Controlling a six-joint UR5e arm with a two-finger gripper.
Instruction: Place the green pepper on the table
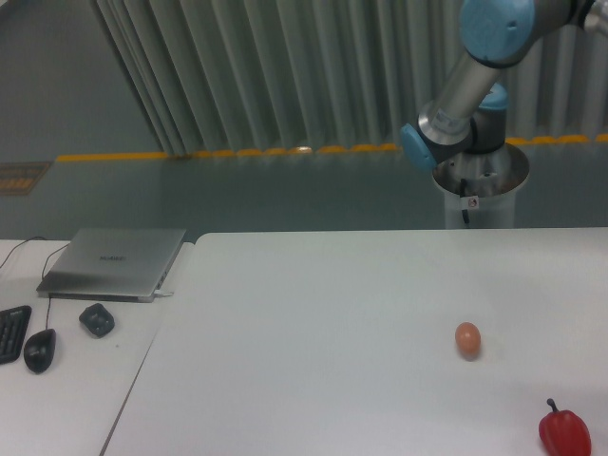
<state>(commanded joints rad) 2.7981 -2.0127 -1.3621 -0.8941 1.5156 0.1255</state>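
Presently, one white table (313, 323), large and matte, fills the lower right of the view. Brown egg (467, 339): on the table's right half, standing alone, well apart from every edge that shows. Red pepper (564, 432): by the table's near right corner, lying on its side with its dark stem pointing to the table's far edge, well apart from the egg. Robot arm (472, 85): grey tubes with blue joint caps, rising behind the table's far edge from a grey pedestal (480, 195) and running out past the top right corner of the view. Gripper: out of view, so how its jaws stand and what they hold cannot be told. Green pepper: not visible anywhere, so its place, long axis and pointing cannot be told. Smaller white desk (85, 380): just beside the table's left edge, carrying a closed grey laptop (114, 262) at its far side, a black mouse (39, 350), a second dark mouse-like object (96, 318) and part of a keyboard (11, 332) at the left edge.
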